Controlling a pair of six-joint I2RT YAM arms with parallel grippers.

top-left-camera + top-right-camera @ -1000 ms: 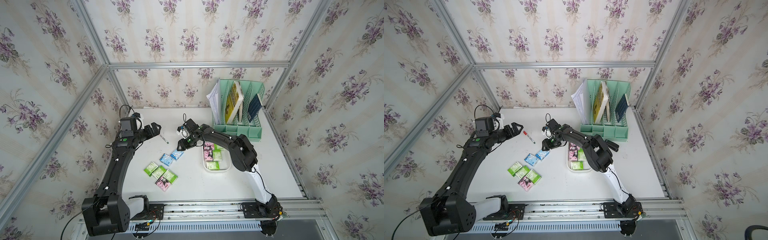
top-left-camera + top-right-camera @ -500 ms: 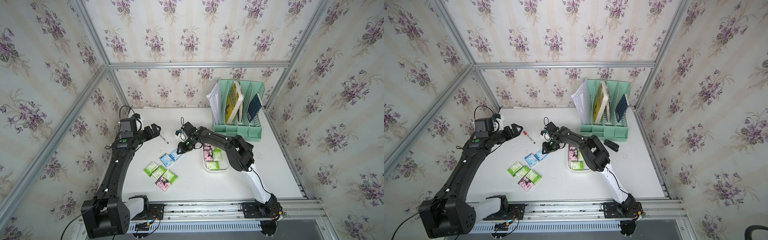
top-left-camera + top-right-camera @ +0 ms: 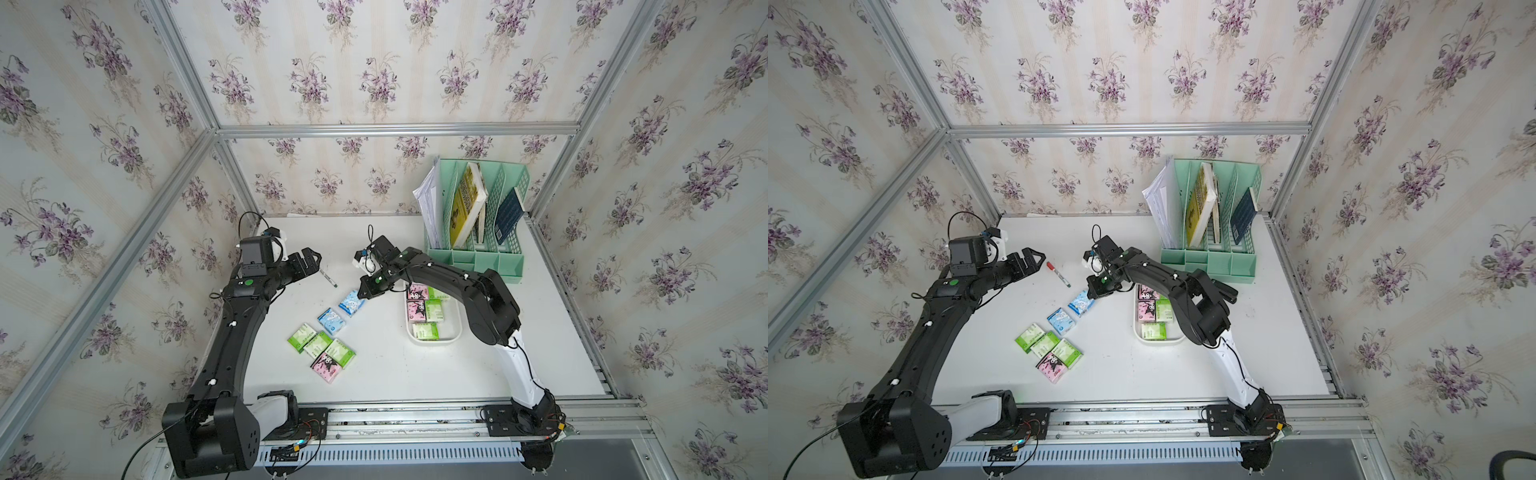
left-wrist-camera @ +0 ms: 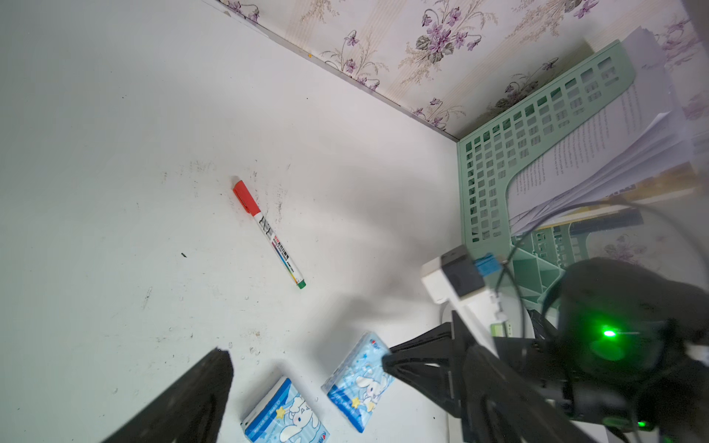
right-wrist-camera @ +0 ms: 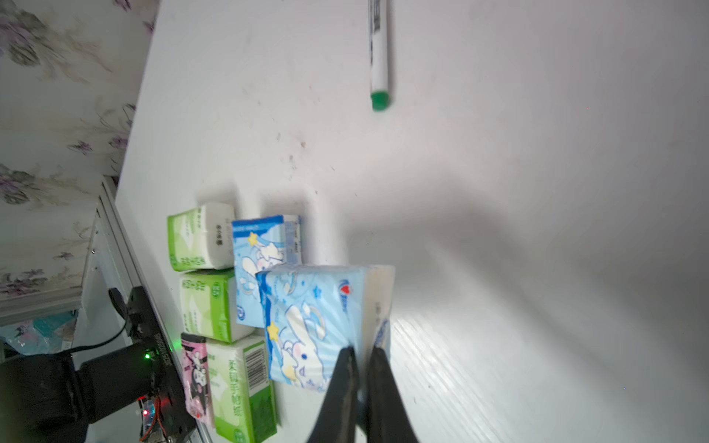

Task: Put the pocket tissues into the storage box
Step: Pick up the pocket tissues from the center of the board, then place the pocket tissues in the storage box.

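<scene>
Slippage worries me: right gripper (image 5: pixel 362 351), fingers clamped on only the edge of a light blue packet (image 5: pixel 307 318), may drop it short of the storage box (image 3: pixel 459 328) at right; left gripper (image 3: pixel 309 259) fingers apart.

Floral wallpaper (image 3: pixel 374 62) with purple violets covers the left, far and right walls, framed by aluminium rails (image 3: pixel 395 129). The white tabletop (image 3: pixel 395 374) is softly lit and faintly scuffed.

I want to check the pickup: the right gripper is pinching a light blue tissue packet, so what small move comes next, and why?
Probably a short lift straight up. The right gripper is shut on one edge of the light blue packet, so a small raise would test that thin grip before carrying toward the storage box.
</scene>
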